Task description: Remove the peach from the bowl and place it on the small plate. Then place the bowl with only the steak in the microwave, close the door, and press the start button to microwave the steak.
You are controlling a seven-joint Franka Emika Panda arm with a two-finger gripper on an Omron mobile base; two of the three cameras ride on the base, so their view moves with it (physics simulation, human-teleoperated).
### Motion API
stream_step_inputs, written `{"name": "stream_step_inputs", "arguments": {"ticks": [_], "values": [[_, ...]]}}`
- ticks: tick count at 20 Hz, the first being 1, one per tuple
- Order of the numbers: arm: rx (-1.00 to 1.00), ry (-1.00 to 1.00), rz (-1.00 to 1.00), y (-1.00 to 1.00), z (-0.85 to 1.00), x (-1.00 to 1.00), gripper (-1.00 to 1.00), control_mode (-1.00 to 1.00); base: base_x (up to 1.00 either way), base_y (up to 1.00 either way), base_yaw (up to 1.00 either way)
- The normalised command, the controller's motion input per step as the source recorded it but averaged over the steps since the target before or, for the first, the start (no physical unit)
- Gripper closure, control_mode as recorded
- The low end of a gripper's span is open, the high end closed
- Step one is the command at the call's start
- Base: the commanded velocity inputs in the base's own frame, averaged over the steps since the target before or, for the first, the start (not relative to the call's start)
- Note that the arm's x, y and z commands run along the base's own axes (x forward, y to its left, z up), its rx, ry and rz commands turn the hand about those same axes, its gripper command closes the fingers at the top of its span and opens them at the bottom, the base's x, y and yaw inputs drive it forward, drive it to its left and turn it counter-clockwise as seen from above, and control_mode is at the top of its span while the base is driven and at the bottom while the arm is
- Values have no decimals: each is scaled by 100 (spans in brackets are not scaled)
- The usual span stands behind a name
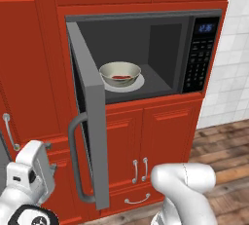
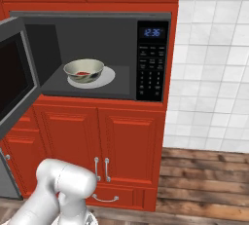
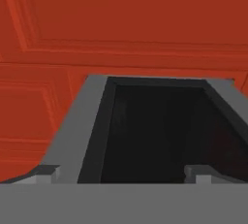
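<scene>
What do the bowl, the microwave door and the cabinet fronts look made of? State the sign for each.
Bowl: likely glazed ceramic, pale with a smooth sheen. Microwave door: grey metal or plastic, matte and flat; the rendering leaves it open. Cabinet fronts: red painted wood, going by the raised panels.

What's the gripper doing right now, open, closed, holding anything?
Gripper: open and empty in the hand view, its two grey fingertips spread wide apart, facing the grey microwave door.
</scene>
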Motion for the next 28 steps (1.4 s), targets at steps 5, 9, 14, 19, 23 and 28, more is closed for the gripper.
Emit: {"name": "stream_step_inputs", "arguments": {"ticks": [5, 9, 14, 19, 23, 28], "values": [[0, 20, 0, -77, 0, 18, -100, -100, 0, 0, 0], [1, 13, 0, -100, 0, 0, -100, -100, 0, 0, 0], [0, 8, 1, -100, 2, 0, -100, -100, 0, 0, 0], [0, 7, 3, -100, 16, 4, -100, -100, 0, 0, 0], [3, 8, 6, -100, 11, 19, -100, -100, 0, 0, 0], [5, 7, 11, -100, 2, 33, -100, -100, 0, 0, 0]]}}
